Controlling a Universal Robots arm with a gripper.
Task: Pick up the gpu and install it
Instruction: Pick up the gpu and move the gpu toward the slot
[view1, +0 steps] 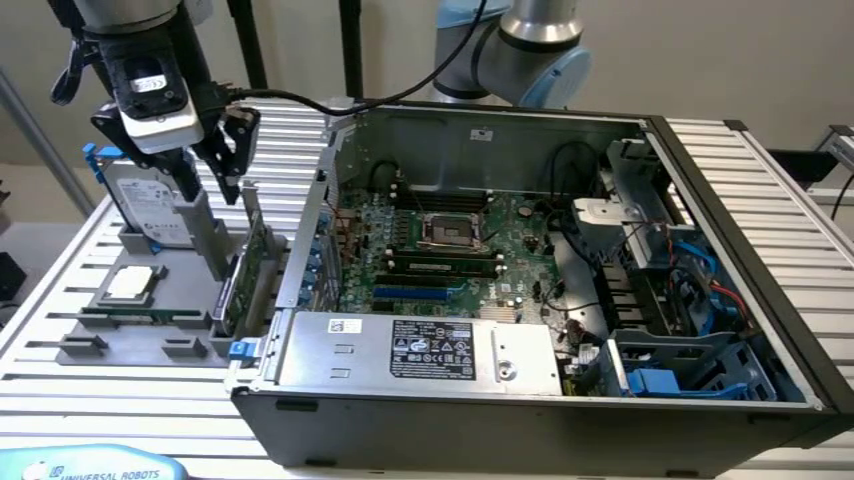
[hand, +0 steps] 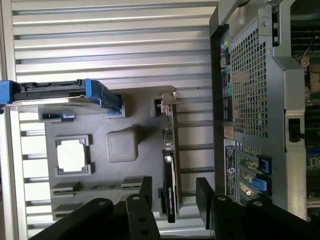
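Though edge-on, gpu (hand: 169, 150) between spread fingers (hand: 204, 199)

The gpu (view1: 251, 285) is seen as a green board with a dark face, possibly black. The gripper (view1: 218, 178) is coloured black. The surface (view1: 120, 400) is patterned in pale silver ribs. A grey holder (hand: 135, 105) and a silver hard drive (view1: 134, 195) with blue rails are shown. The case grille (hand: 250, 85) is finely perforated.
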